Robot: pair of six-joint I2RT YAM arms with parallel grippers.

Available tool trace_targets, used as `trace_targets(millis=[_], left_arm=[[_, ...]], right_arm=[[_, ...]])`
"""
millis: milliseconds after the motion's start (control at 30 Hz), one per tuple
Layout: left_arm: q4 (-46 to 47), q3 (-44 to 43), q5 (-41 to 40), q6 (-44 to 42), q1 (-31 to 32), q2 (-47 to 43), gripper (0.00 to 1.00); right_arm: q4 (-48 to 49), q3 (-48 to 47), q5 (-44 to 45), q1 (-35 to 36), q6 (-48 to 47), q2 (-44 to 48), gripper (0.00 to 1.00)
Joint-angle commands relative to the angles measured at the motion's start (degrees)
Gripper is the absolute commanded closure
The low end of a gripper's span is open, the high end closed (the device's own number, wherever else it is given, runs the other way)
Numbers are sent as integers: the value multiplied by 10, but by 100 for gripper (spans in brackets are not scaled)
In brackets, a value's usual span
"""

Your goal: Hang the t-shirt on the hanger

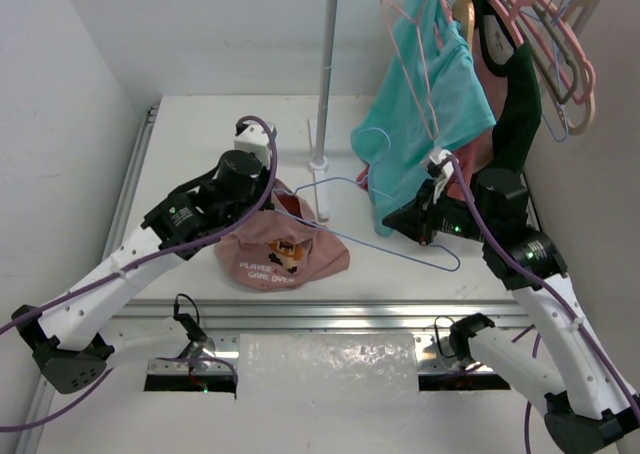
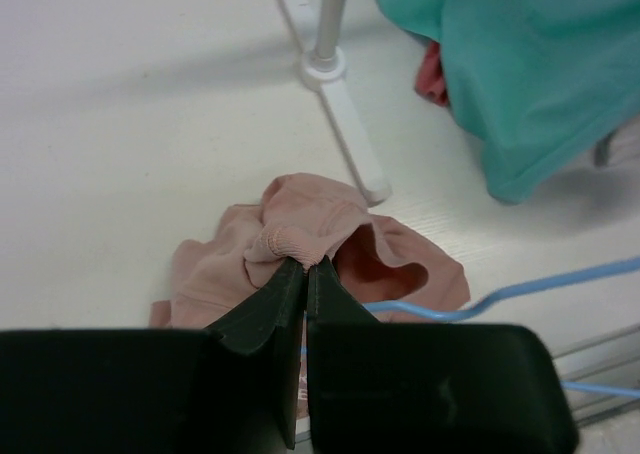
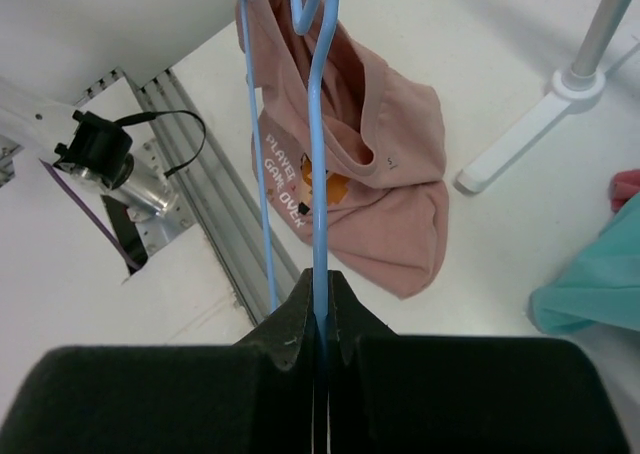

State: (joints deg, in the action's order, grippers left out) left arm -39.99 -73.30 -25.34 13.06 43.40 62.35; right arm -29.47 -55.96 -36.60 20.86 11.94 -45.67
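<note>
The dusty pink t-shirt (image 1: 285, 254) lies bunched on the table, its print and white lettering facing up. My left gripper (image 1: 268, 182) is shut on the ribbed collar of the t-shirt (image 2: 300, 234) and lifts it a little. My right gripper (image 1: 418, 222) is shut on the wire of the light blue hanger (image 1: 400, 246). The hanger (image 3: 320, 154) reaches from the right gripper (image 3: 320, 286) across the table to the t-shirt's (image 3: 385, 174) opening. Its far end is in front of the cloth, by my left gripper.
A white rack pole (image 1: 325, 74) on a foot stands behind the t-shirt. A teal shirt (image 1: 425, 104), a dark green garment (image 1: 515, 104) and pink hangers (image 1: 550, 34) hang at the back right. A metal rail (image 1: 330, 314) runs along the table's near edge.
</note>
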Motion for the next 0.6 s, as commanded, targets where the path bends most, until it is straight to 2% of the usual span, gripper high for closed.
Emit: trace_targets(millis=[0, 400, 567], left_arm=[[1, -29, -76, 21, -5, 2, 100], [2, -26, -41, 11, -4, -13, 100], [25, -16, 14, 10, -5, -21, 100]], right_arm=[[-13, -34, 25, 1, -20, 8, 100], [-19, -44, 26, 1, -29, 7, 100], [22, -29, -59, 1, -7, -22, 100]])
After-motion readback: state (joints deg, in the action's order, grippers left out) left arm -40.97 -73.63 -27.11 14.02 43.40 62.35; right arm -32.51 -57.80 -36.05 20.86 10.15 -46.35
